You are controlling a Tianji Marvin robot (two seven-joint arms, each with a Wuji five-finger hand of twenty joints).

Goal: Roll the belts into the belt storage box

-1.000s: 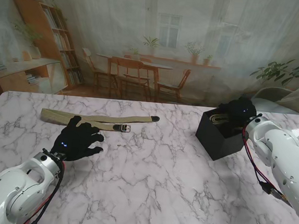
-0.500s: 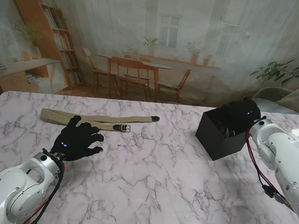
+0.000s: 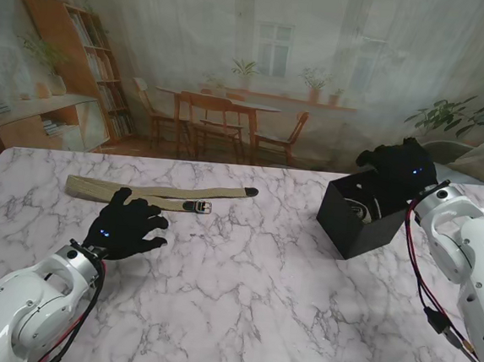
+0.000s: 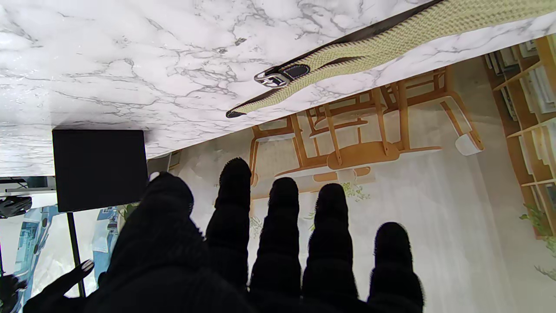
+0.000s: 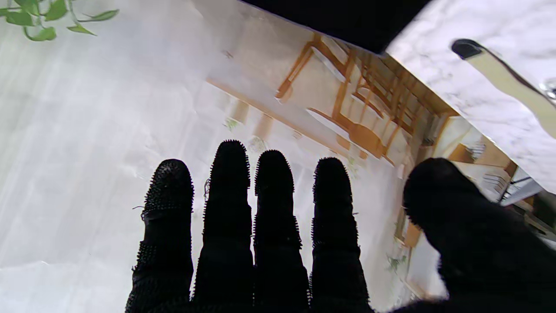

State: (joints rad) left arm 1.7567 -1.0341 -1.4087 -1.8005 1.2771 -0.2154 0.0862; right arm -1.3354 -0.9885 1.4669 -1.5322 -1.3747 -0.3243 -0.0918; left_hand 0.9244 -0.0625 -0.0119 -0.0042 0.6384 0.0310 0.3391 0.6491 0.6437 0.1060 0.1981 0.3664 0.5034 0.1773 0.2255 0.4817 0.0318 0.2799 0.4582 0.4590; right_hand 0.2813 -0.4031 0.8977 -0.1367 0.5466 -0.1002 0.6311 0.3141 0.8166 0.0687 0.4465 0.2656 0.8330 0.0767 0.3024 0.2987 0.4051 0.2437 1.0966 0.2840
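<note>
A beige woven belt (image 3: 152,194) lies flat along the far left of the marble table, its buckle (image 3: 197,206) toward its right end; the left wrist view shows the belt (image 4: 391,39) too. My left hand (image 3: 126,226) hovers open above the table just nearer to me than that belt, fingers spread, holding nothing. The black belt storage box (image 3: 358,227) stands at the far right with a rolled belt (image 3: 361,205) inside. My right hand (image 3: 398,172) hovers open above the box's far right edge, fingers straight (image 5: 230,204).
The table's far edge runs just behind the belt and the box. A backdrop printed with chairs, shelves and plants hangs behind the table. Red and black cables (image 3: 424,282) trail along my right forearm.
My right hand has lifted up out of the box and drawn back to the right, leaving a rolled belt inside. The left hand and the flat belt have not moved.
</note>
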